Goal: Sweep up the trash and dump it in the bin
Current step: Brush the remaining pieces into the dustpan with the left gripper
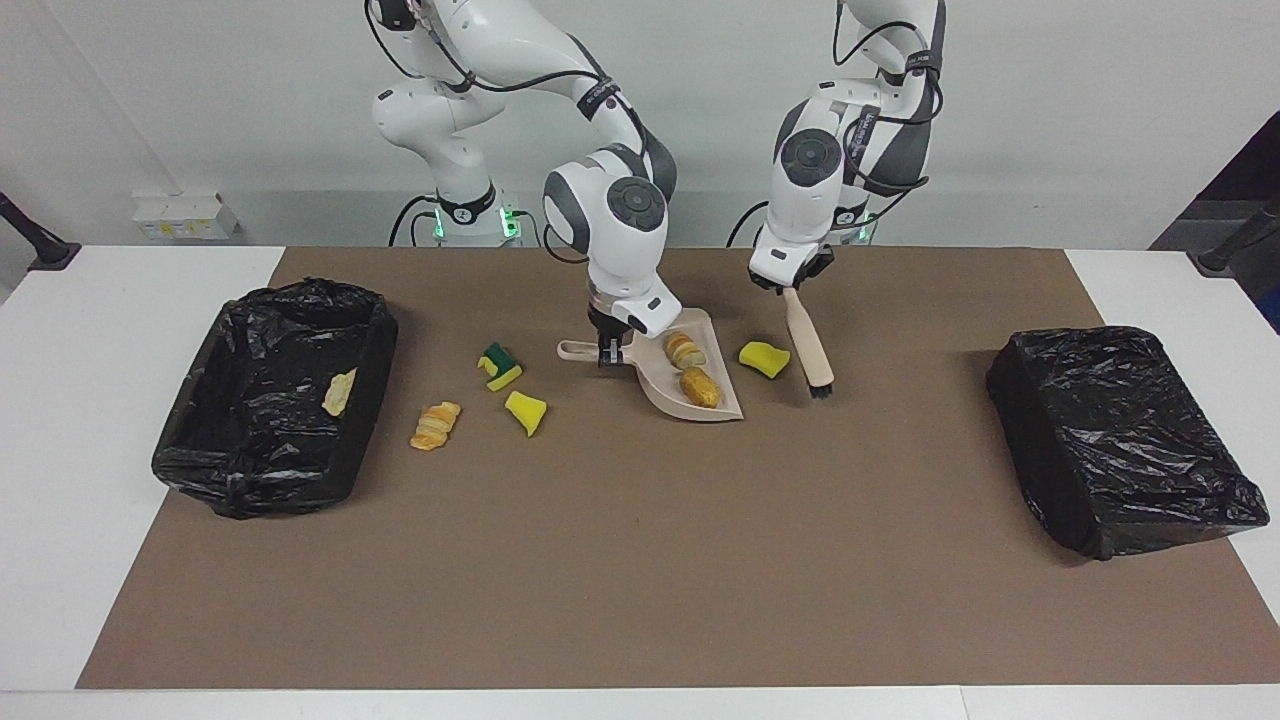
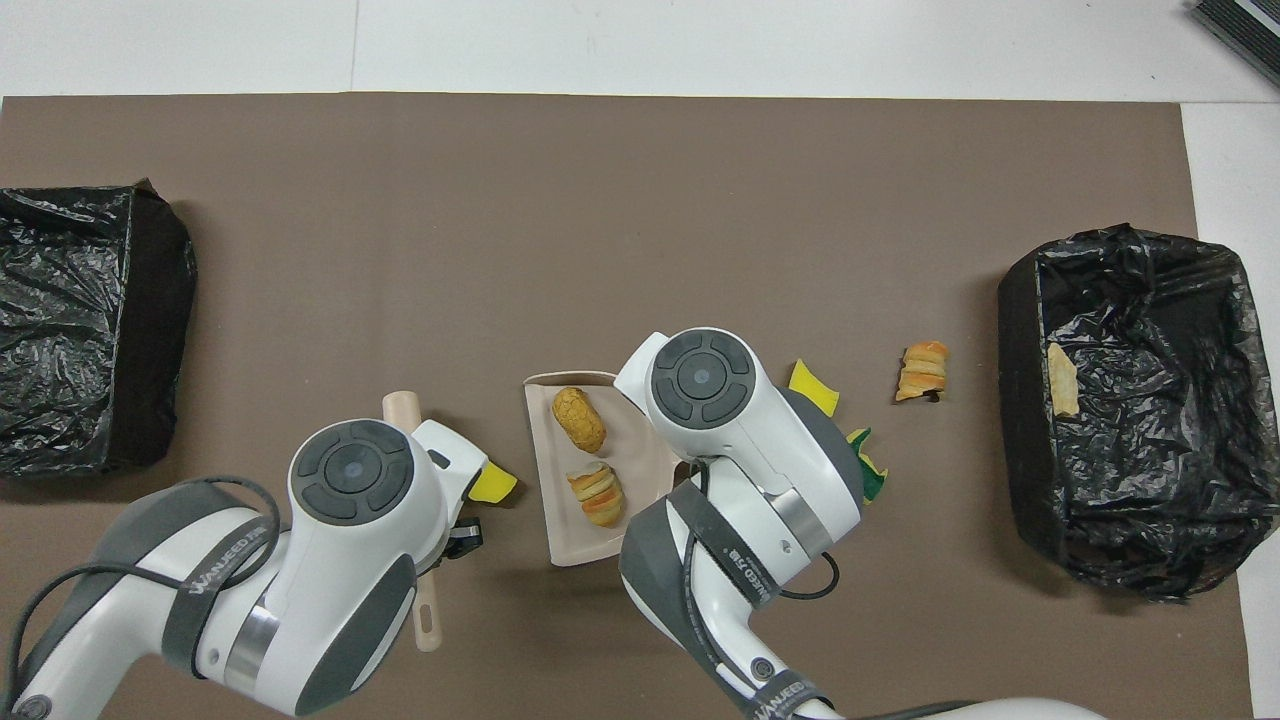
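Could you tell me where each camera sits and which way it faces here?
Facing view: high across the table, facing both arms; right gripper holds the dustpan, left gripper the brush.
Overhead view: above the robots' end, looking steeply down; arms enter from below.
Shared: dustpan, open bin.

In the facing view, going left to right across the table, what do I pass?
Open black-lined bin → striped bread piece → green-topped sponge → yellow sponge chunk → dustpan → yellow sponge → brush → second black bin.
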Controlling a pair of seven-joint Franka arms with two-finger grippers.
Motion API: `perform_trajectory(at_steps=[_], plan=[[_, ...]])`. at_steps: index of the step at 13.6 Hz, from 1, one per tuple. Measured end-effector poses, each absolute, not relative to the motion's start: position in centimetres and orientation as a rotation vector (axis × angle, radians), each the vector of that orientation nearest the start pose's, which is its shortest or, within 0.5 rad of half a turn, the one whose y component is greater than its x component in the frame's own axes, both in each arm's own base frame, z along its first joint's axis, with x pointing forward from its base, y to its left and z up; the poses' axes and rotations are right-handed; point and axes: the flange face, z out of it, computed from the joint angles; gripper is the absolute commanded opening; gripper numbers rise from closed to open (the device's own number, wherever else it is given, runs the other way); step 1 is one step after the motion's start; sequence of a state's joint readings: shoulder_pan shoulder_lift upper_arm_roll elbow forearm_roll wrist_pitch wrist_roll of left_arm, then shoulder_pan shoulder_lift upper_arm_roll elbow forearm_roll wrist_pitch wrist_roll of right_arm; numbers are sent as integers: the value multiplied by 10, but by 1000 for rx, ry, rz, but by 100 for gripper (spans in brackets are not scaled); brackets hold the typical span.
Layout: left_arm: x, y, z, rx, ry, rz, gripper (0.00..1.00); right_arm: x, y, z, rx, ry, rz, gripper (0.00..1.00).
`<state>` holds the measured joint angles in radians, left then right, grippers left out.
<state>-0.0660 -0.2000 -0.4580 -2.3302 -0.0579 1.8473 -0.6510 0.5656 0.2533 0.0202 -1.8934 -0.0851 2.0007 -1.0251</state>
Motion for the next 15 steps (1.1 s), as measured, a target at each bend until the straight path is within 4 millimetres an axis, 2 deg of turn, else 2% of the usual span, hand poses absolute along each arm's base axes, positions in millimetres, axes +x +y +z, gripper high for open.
perform_trajectory(at_steps=[2, 5, 10, 15], plan=[[370, -212, 374, -2913, -283, 311, 0, 499, 324, 359, 2100, 2274, -238, 0], [361, -214, 358, -2935, -263, 258, 0, 498, 323, 360, 2109, 2265, -234, 0], [342, -263, 348, -3004, -143, 191, 0, 497, 323, 359, 2159, 2213, -235, 0], [322, -304, 356, -3015, -66, 117, 0, 496, 322, 359, 2163, 2210, -237, 0]])
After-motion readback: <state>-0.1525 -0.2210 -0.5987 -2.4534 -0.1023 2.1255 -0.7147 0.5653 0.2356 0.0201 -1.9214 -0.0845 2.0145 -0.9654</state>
